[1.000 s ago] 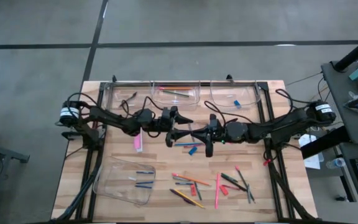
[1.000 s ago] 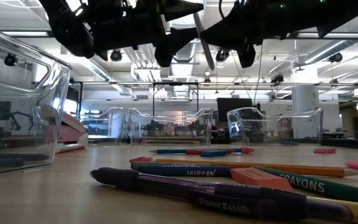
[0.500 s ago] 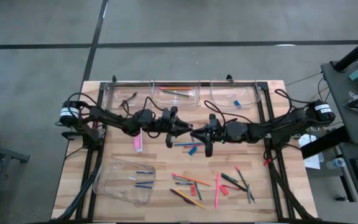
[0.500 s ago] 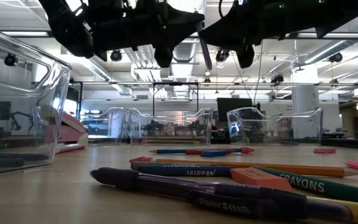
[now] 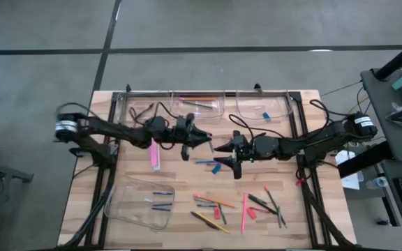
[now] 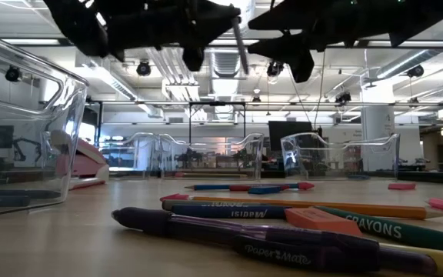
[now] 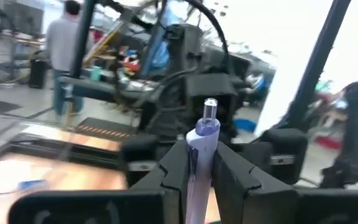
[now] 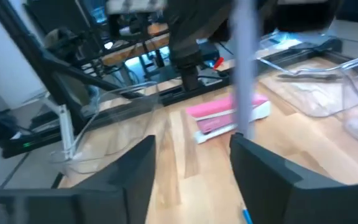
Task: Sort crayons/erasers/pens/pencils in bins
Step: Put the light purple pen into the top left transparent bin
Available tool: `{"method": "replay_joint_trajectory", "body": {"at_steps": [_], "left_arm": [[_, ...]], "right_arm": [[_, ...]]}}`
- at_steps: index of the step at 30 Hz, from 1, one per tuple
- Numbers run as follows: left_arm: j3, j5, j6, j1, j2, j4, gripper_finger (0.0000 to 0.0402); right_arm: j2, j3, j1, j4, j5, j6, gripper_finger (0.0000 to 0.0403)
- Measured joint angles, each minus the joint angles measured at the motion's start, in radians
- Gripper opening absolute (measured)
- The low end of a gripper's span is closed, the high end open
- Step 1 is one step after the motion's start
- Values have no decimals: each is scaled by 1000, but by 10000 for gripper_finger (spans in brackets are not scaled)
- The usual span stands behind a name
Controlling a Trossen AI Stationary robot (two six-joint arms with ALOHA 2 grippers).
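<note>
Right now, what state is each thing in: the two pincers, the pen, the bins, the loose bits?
Left pincer: shut on the pen, raised in the air.
Right pincer: open, holding nothing.
Pen: clamped in the left pincer.
Near bin: holds a few short sticks.
Far middle bin: holds long sticks.
Far right bin: holds a blue eraser.
Loose sticks: lying unsorted outside the bins.

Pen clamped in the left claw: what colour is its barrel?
Pale lilac pen with a clear tip, best in left wrist view.
</note>
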State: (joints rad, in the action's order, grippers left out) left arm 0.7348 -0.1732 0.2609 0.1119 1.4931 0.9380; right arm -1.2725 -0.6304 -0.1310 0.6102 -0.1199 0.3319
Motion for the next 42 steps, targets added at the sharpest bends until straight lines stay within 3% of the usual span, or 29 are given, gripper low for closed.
{"method": "replay_joint_trajectory", "body": {"at_steps": [3,6,12,16,18,22,27,32,37,42], "left_arm": [[22,44,-49,31,-141,-275,33],[79,161,-130,51,-298,-630,33],[273,560,-192,62,-496,-1403,33],[342,773,-135,99,-538,-1766,33],[341,779,-138,148,-541,-1834,33],[326,733,-275,274,-497,-1815,33],[321,707,-466,432,-340,-1770,34],[326,707,-544,517,-180,-1777,38],[339,711,-553,537,-97,-1776,91],[357,733,-529,536,-98,-1783,156]], "right_arm": [[16,0,0,-20,23,3,222],[33,0,0,-52,23,10,237],[48,0,-2,-104,23,10,243],[47,0,-2,-104,22,10,238],[47,0,-2,-105,19,9,236],[47,0,-2,-104,15,7,236],[47,0,-2,-105,15,8,238],[47,0,-2,-114,16,8,236],[47,0,-2,-145,16,8,239],[46,0,-2,-149,15,8,237]]}}
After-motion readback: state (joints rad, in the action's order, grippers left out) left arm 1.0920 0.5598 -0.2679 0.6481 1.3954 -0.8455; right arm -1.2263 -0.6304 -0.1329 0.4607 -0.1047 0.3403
